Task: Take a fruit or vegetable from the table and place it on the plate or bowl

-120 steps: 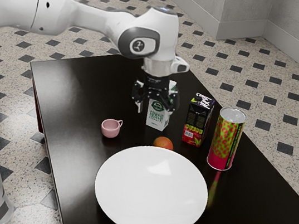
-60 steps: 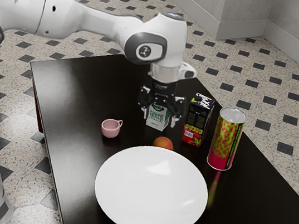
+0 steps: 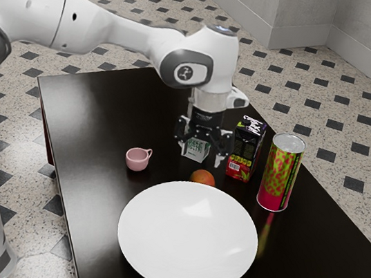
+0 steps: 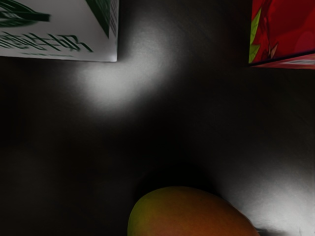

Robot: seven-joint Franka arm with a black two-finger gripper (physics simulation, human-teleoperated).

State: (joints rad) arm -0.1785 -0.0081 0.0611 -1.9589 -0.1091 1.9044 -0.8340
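Note:
An orange-red fruit (image 3: 203,177) lies on the dark table just beyond the far rim of the large white plate (image 3: 186,235). My gripper (image 3: 206,155) hangs a little above and behind the fruit, open, with nothing between its black fingers. In the wrist view the fruit (image 4: 189,212) sits just under the hand, between the white carton (image 4: 59,29) and the red carton (image 4: 283,34).
A white-and-green carton (image 3: 198,145) stands right behind the gripper, and a red-and-black juice carton (image 3: 245,149) close on the exterior view's right. A tall red-green can (image 3: 280,171) is further right. A pink cup (image 3: 137,158) sits to the left.
My gripper has come down and forward, from the top of the white carton toward the fruit. The objects have not moved.

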